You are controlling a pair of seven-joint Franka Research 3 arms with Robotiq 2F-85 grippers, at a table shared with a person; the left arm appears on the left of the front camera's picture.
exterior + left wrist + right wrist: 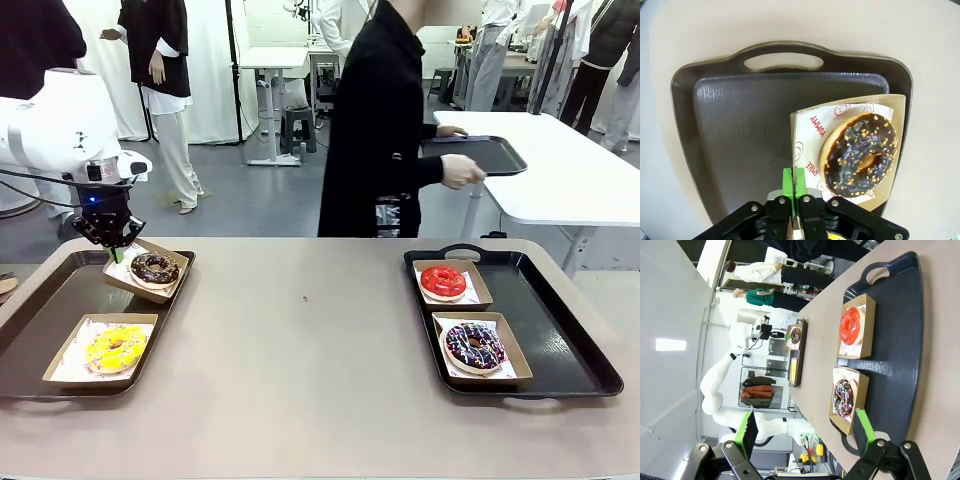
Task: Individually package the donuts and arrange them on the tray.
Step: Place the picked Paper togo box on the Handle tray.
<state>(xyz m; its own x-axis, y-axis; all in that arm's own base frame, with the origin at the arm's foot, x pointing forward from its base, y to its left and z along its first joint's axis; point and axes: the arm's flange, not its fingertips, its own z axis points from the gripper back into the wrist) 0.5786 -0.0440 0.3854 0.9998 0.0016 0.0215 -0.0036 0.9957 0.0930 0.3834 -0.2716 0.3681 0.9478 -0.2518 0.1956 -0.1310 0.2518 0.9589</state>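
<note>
My left gripper is shut on the rim of a shallow cardboard box that hangs tilted over the left tray. In the box lies the chocolate donut. The left wrist view shows my green pads pinched on the box wall beside that donut. The yellow donut rests boxed at the left tray's front. On the right tray sit the red donut and the sprinkled donut, each in a box. My right gripper is held open off to the side of that tray.
A person in black stands at the far side, turned away, hands on another dark tray on a white table behind. Bare tabletop lies between the two trays. Other people stand farther back.
</note>
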